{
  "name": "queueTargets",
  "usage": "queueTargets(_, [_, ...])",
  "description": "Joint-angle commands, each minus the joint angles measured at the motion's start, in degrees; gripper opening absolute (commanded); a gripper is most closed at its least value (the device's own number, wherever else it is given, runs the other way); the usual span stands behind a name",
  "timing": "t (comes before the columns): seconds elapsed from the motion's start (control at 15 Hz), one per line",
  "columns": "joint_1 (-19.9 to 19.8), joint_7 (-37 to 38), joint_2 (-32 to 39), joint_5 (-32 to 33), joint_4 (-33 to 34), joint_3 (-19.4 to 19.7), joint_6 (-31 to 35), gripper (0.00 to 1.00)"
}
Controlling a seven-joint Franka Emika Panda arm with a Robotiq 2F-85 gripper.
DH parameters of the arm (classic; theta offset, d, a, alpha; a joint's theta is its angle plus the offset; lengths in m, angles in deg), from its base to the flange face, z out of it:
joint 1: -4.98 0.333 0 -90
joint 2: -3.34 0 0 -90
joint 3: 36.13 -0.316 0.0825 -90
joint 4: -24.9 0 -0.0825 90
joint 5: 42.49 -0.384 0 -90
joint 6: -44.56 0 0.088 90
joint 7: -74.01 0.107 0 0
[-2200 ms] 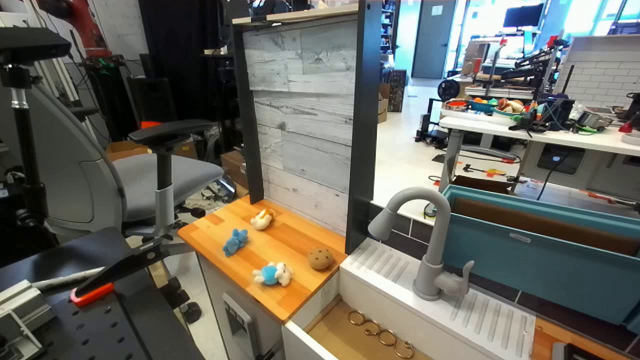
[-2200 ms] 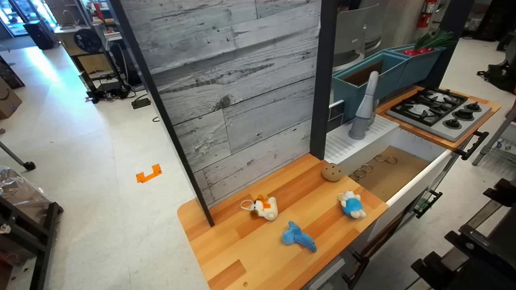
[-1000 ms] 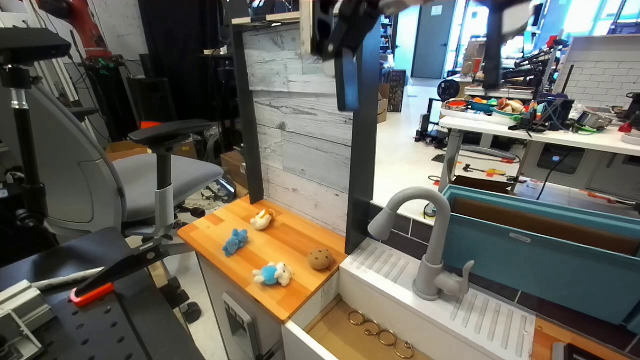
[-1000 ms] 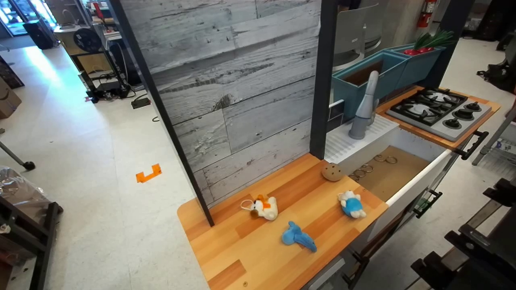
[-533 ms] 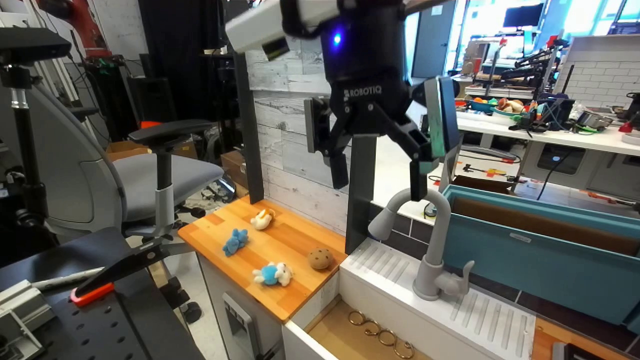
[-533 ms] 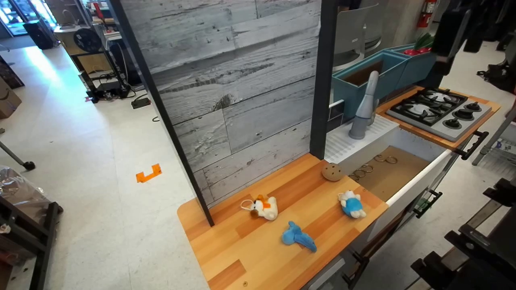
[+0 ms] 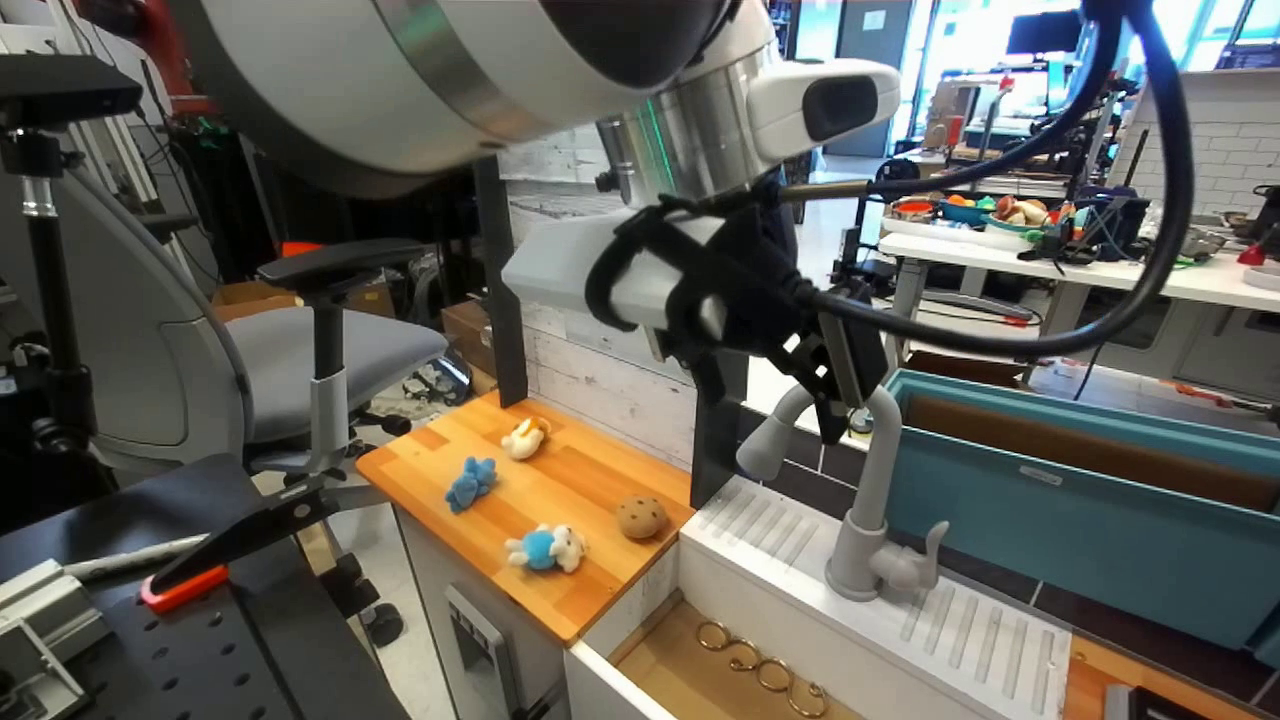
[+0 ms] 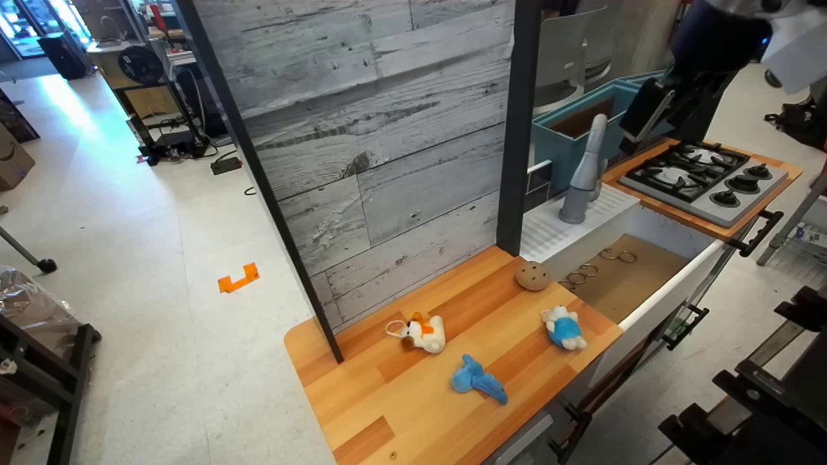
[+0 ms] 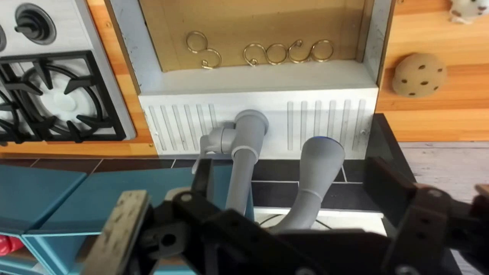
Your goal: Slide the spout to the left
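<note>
The arm (image 7: 430,90) now reaches across the top of an exterior view, and the gripper (image 7: 772,416), lower and at a new slant, hangs beyond the edge of the worktop (image 7: 590,480) nearest the spout (image 7: 880,458), hiding its top bend.

The spout (image 7: 877,475) stands on the drainboard (image 7: 800,555), planter (image 7: 1080,510) behind.

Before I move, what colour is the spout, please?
The spout is grey, with a bluish edge at its mouth, clearest in the wrist view.

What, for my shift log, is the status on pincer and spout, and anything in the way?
Pincer open, no grip. Spout hooked toward the black frame. Teal planter behind it, possible obstacle.
</note>
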Motion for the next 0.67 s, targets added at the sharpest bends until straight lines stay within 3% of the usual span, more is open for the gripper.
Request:
queueTargets(0.0, [7.71, 6.89, 6.27, 1.78, 1.17, 8.47, 10.45, 1.0])
queueTargets(0.2, [14.55, 9.39, 11.61, -1.19, 1.57, 14.73, 14.53, 1.0])
queueTargets(0.47, [19.7, 12.06, 17.51, -3.66, 2.34, 17.53, 16.69, 1.0])
queueTargets(0.53, [20.11, 3.96, 18.34, -13.45, 1.95, 15.5, 16.88, 1.0])
queueTargets(0.6, [20.47, 2.43, 19.21, -16.94, 2.19, 14.57, 17.01, 1.0])
